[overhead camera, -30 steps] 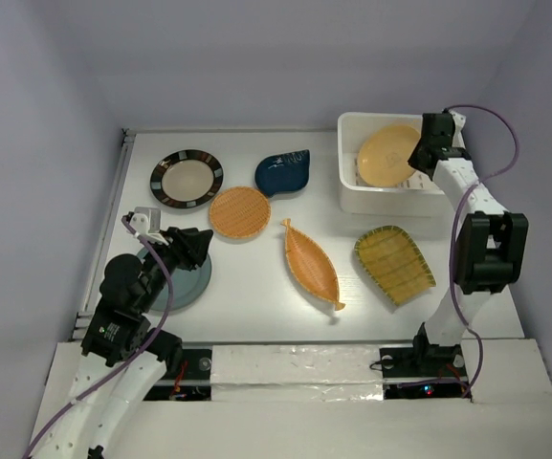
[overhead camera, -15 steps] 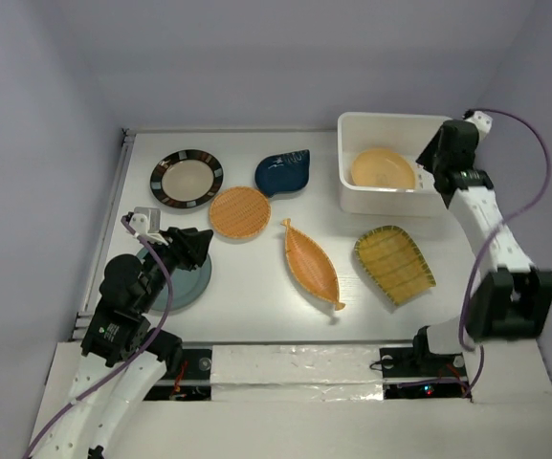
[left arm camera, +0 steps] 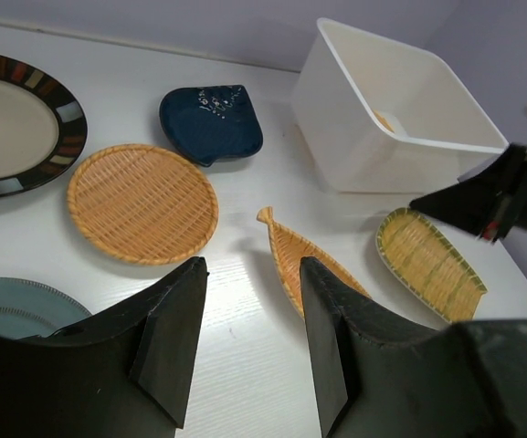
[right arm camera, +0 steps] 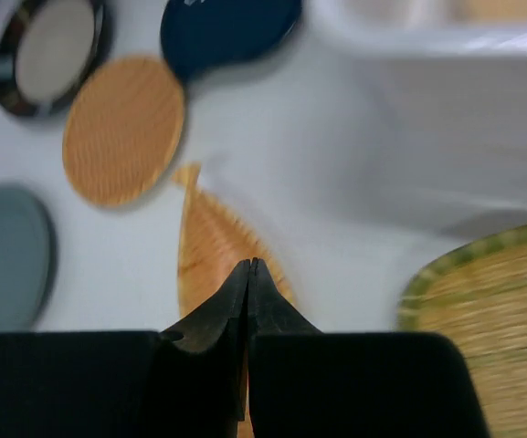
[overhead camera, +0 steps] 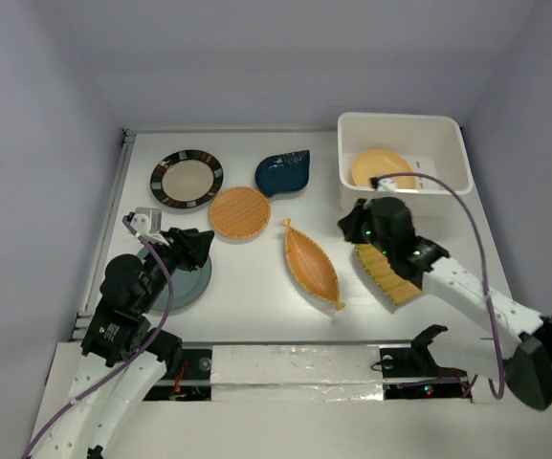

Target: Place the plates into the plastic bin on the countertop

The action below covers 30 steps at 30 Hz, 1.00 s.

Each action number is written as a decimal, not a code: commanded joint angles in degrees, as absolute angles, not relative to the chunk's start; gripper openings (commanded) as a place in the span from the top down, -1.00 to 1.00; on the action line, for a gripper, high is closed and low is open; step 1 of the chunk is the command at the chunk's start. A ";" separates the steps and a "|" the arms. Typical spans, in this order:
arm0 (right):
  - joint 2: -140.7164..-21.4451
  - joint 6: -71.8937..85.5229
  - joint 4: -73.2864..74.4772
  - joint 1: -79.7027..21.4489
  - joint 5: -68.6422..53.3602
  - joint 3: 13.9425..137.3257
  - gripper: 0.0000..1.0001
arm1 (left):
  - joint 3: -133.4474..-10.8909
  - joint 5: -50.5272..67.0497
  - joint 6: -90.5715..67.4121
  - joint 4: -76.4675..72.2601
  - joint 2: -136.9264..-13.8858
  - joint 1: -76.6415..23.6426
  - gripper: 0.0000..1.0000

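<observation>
The plain yellow-orange plate (overhead camera: 383,168) lies inside the white plastic bin (overhead camera: 405,120). On the countertop (overhead camera: 256,287) sit the striped-rim plate (overhead camera: 187,178), navy leaf plate (overhead camera: 284,172), woven round plate (overhead camera: 239,211), boat-shaped plate (overhead camera: 311,263), ribbed yellow-green plate (overhead camera: 395,277) and teal plate (overhead camera: 175,282). My right gripper (right arm camera: 249,263) is shut and empty, hovering between the boat-shaped plate (right arm camera: 210,246) and the ribbed plate (right arm camera: 491,310), its arm partly covering the latter. My left gripper (left arm camera: 249,265) is open with nothing between its fingers, over the teal plate's edge (left arm camera: 16,310).
Pale lavender walls enclose the table on three sides. The bin (left arm camera: 373,155) stands at the back right corner. A purple cable (overhead camera: 467,249) trails over the right arm.
The right gripper has let go of the yellow-orange plate, which now lies in the bin, then swung down and left over the table and shut. The left arm has not moved.
</observation>
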<state>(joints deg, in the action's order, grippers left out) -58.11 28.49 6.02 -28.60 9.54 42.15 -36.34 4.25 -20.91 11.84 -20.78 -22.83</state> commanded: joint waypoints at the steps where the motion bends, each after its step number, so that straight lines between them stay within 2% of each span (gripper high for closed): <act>1: -64.84 30.06 1.94 -38.98 6.06 45.16 1.00 | -36.56 4.04 -20.92 10.02 -21.09 -23.20 0.15; 8: -89.18 39.52 -3.51 -47.80 13.00 63.61 0.98 | -36.65 3.78 -21.00 10.28 -21.27 -23.20 0.15; 11: -97.28 48.47 -7.70 -49.74 15.20 68.11 0.70 | -36.74 3.78 -21.00 10.28 -21.01 -23.20 0.15; 12: -98.69 50.69 -9.30 -51.57 17.55 68.20 0.45 | -36.74 3.87 -20.92 10.20 -20.83 -23.20 0.15; 13: -100.01 52.89 -10.36 -52.55 19.06 68.81 0.31 | -36.74 3.87 -21.00 10.11 -20.74 -23.20 0.15; 14: -102.46 56.91 -10.81 -54.47 22.38 69.34 0.05 | -36.83 3.95 -20.92 10.19 -20.39 -23.20 0.15; 16: -104.41 60.80 -10.29 -56.24 26.59 70.22 -0.16 | -36.83 3.96 -20.92 10.11 -20.13 -23.20 0.15; 19: -107.57 67.31 -7.30 -57.82 31.62 72.07 -0.17 | -36.74 3.87 -21.01 10.20 -19.51 -23.82 0.15; 30: -116.72 85.32 -1.94 -58.36 34.27 74.44 -0.15 | -36.91 3.08 -20.92 10.46 -16.88 -26.28 0.15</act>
<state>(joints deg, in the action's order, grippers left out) -116.01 77.34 -3.42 -58.41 29.26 72.27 -36.34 3.66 -20.91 11.92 -17.74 -25.78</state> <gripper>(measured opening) 0.578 0.423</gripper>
